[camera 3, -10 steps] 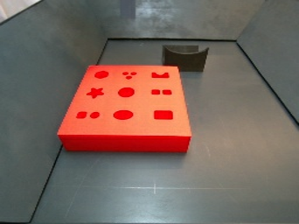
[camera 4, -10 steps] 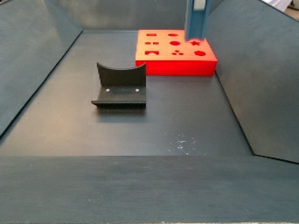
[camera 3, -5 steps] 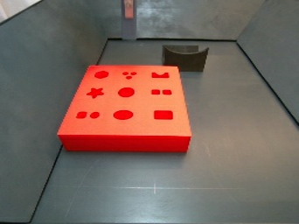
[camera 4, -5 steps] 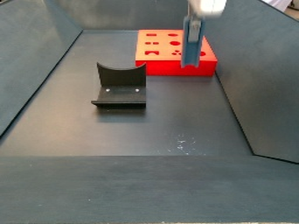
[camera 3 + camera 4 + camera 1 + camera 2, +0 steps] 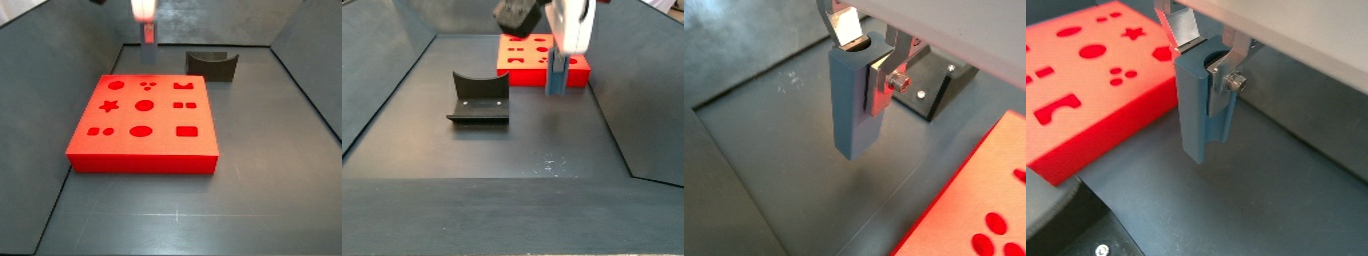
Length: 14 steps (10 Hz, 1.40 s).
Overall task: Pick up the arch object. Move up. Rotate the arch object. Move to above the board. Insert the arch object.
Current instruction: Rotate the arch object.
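Observation:
The arch object (image 5: 850,112), a slim grey-blue slab, hangs upright in my gripper (image 5: 862,62), which is shut on its upper end. Both wrist views show the silver fingers clamping it from two sides, the slab (image 5: 1200,118) reaching well below the gripper (image 5: 1205,58). The red board (image 5: 1100,115) with shaped cut-outs lies beside and below it, not under it. In both side views the arch object (image 5: 148,35) (image 5: 557,80) hangs off the board's (image 5: 144,125) (image 5: 523,48) edge, above the grey floor, below the gripper (image 5: 146,20) (image 5: 561,48).
The dark fixture (image 5: 478,98) with a curved top stands on the floor apart from the board, seen also as the fixture (image 5: 213,64) near the back wall and the fixture (image 5: 938,90) behind the fingers. Grey walls enclose the floor on all sides.
The gripper with the arch object has come down into view beside the board; one second ago only its lower end showed in one side view.

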Available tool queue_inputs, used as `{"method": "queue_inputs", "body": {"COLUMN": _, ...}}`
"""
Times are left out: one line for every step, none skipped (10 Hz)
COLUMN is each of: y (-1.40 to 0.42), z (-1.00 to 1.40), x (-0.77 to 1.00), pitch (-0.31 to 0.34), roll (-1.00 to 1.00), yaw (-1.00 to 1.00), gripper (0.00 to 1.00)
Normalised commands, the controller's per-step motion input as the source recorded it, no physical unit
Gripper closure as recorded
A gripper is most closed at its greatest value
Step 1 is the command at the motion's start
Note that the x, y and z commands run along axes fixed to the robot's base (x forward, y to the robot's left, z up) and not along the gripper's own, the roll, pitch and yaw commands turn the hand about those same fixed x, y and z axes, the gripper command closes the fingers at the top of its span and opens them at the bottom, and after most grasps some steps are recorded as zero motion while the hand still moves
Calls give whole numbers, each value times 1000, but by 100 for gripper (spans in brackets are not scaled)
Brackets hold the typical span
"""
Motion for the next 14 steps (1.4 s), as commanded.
{"method": "queue_inputs", "body": {"y": 19, "z": -768, "x": 24, "pitch": -43, "roll": 46, "yaw": -40, "gripper": 100}}
{"method": "queue_inputs", "body": {"y": 19, "z": -524, "x": 24, "pitch": -38, "roll": 51, "yaw": -41, "gripper": 100}}
{"method": "queue_inputs", "body": {"y": 19, "z": -381, "x": 25, "pitch": -33, "roll": 54, "yaw": -40, "gripper": 100}}
{"method": "queue_inputs", "body": {"y": 20, "z": -238, "x": 30, "pitch": -28, "roll": 57, "yaw": -41, "gripper": 100}}
{"method": "queue_inputs", "body": {"y": 0, "z": 0, "x": 0, "pitch": -13, "roll": 57, "yaw": -41, "gripper": 0}}
{"method": "queue_inputs", "body": {"y": 0, "z": 1000, "x": 0, "pitch": -6, "roll": 56, "yaw": -42, "gripper": 0}}
{"method": "queue_inputs", "body": {"y": -1, "z": 1000, "x": -7, "pitch": 1, "roll": 55, "yaw": -41, "gripper": 0}}
{"method": "queue_inputs", "body": {"y": -3, "z": 1000, "x": -30, "pitch": 32, "roll": 48, "yaw": -38, "gripper": 0}}
{"method": "queue_inputs", "body": {"y": -3, "z": 925, "x": -27, "pitch": 36, "roll": 45, "yaw": -36, "gripper": 0}}
{"method": "queue_inputs", "body": {"y": -4, "z": 710, "x": -20, "pitch": 40, "roll": 38, "yaw": -33, "gripper": 0}}
{"method": "queue_inputs", "body": {"y": -3, "z": 477, "x": -17, "pitch": 47, "roll": 30, "yaw": -28, "gripper": 0}}
{"method": "queue_inputs", "body": {"y": -1, "z": 296, "x": -12, "pitch": 49, "roll": 25, "yaw": -25, "gripper": 0}}
{"method": "queue_inputs", "body": {"y": 0, "z": 0, "x": 0, "pitch": 9, "roll": 3, "yaw": 1000, "gripper": 0}}
{"method": "queue_inputs", "body": {"y": -1, "z": -121, "x": 20, "pitch": 8, "roll": 3, "yaw": 1000, "gripper": 0}}
